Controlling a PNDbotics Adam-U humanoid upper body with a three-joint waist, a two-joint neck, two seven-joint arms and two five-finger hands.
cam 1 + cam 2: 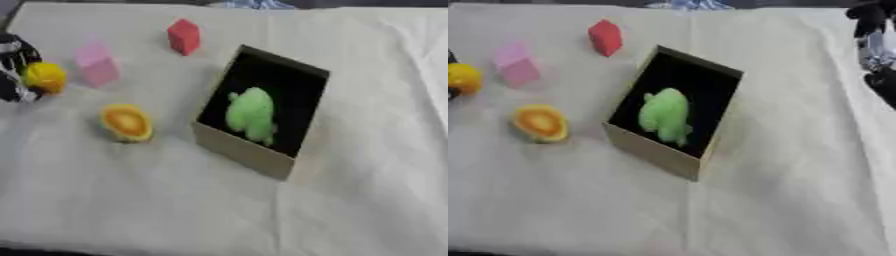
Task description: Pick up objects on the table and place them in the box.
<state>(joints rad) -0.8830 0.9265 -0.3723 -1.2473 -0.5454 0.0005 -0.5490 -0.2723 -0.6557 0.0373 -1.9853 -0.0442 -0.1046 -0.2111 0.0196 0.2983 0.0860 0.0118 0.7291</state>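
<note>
White cloth (350, 210) covers the table, where the left hand (12, 70), at the frame's left edge, grasps a round yellow object (44, 77), while a green soft toy (250, 115) lies inside the tan, black-lined box (249, 156) at centre; whether the right hand (878, 55), at upper right, is clenched or released I cannot tell.

Left robot hand (16, 70) cut by the frame edge, fingers blurred around yellow ball (45, 77).

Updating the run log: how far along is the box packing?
Done: one green toy lies in the box. In hand: the left hand at the table's left edge is shut on a yellow ball. Left: pink block, red block and orange bowl-like piece on the cloth.
</note>
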